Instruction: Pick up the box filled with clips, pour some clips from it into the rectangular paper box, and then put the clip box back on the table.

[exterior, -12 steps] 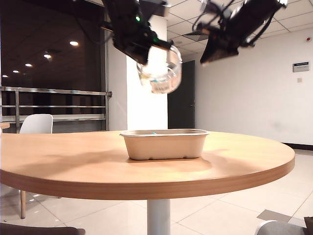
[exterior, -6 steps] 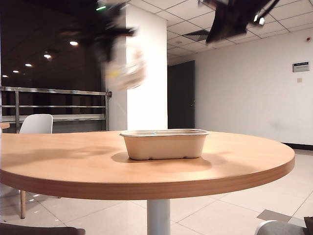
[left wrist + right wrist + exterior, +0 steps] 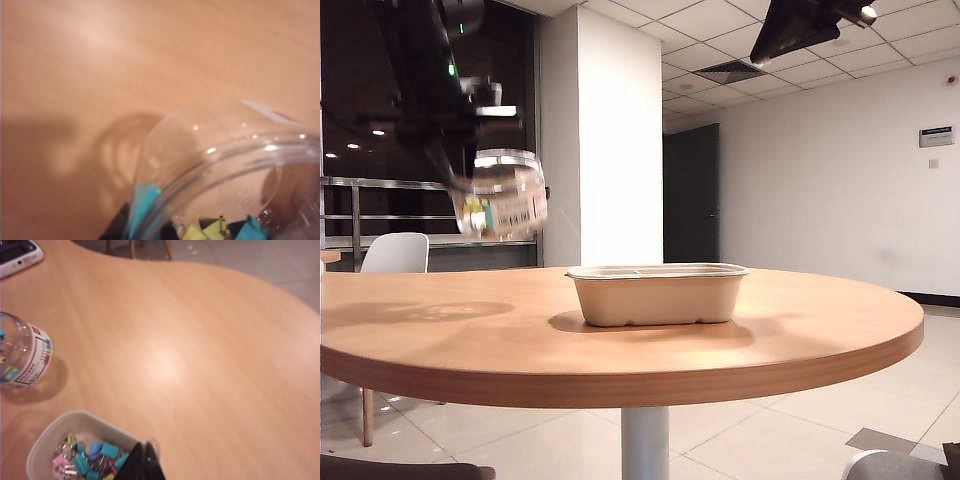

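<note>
Jar status for you: the box filled with clips [image 3: 502, 195] hangs in the air above the left part of the desk [image 3: 620, 330], carried by the left end effector [image 3: 460, 150]. It sits just under and in front of that end effector, upright or near it, label facing the exterior camera. The exterior shot is blurred there, so you can't make out the fingers, but the left end effector reads nearly closed, clamped on the jar. In the left wrist view you see the jar's clear rim [image 3: 225, 155] filling the corner of the frame, with clips [image 3: 220, 230] in teal and yellow inside and the jar's shadow on the wood below.

The rectangular paper box [image 3: 656, 293] stands at the middle of the desk, well apart from the jar and to its right in the exterior view. The right wrist view shows it [image 3: 45, 440] holding a pile of pink, teal and yellow clips [image 3: 90, 457], with the jar [image 3: 22, 357] near it.

Right end effector [image 3: 790, 35] is high up at the top right of the exterior view, well clear of both boxes. Its fingers [image 3: 142, 465] look pressed together on nothing, above the tray's rim.
</note>
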`<state>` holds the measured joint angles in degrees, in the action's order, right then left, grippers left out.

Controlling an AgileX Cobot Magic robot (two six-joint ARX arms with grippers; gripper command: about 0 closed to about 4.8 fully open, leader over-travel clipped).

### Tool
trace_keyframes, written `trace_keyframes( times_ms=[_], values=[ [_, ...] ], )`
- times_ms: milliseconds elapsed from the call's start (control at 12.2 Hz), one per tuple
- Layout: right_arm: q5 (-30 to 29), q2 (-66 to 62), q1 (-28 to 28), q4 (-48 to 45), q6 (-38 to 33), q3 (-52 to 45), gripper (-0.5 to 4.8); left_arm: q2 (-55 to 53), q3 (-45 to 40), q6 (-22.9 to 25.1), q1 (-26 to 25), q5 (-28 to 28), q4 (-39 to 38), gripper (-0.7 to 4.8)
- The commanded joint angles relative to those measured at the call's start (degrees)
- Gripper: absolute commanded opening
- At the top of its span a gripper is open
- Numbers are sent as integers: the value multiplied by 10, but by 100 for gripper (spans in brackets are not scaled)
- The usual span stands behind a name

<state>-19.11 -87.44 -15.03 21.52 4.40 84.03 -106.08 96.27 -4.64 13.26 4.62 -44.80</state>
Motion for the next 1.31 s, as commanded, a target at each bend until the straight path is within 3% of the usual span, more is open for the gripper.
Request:
trace_keyframes(
  times_ms=[82, 163, 327, 490, 572, 653, 735, 817, 898, 980, 1143, 1225, 1307],
  values=[
    [-2, 3, -1, 14, -1, 3, -5, -83, 3, 1, -2, -10, 7, 72],
    [-3, 3, -1, 14, -1, 3, -5, -83, 3, 1, -2, -10, 11, 72],
    [-3, 3, -1, 14, -1, 3, -5, -82, 5, -1, -2, -10, 11, 190],
    [-3, 3, -1, 14, -1, 3, -5, -82, 10, -1, -2, -10, 1, 261],
    [-3, 3, -1, 13, -1, 3, -5, -82, 13, -1, -2, -10, -2, 260],
    [-3, 4, -1, 9, -1, 3, -4, -76, 21, -3, -2, -10, -11, 244],
    [0, 4, -1, 7, -1, 3, -5, -57, 22, -3, -2, -18, -9, 85],
    [1, 4, -1, 7, -1, 3, -5, -46, 22, -3, -2, -30, -10, -24],
    [13, 13, -1, 4, -2, 3, -5, -6, 22, -3, -2, -70, -10, -6],
    [80, 79, -1, 43, -1, 2, -5, 123, 16, -3, 21, -58, -9, -6],
    [108, 153, -1, 45, 1, -39, -5, 234, -38, 2, 60, -7, 41, -6],
    [132, 368, -1, -99, 2, -287, -5, 490, -329, 38, 142, 63, 224, -6],
    [132, 431, 0, -124, 1, -373, 1, 595, -447, 47, 156, 63, 266, -6]
  ],
)
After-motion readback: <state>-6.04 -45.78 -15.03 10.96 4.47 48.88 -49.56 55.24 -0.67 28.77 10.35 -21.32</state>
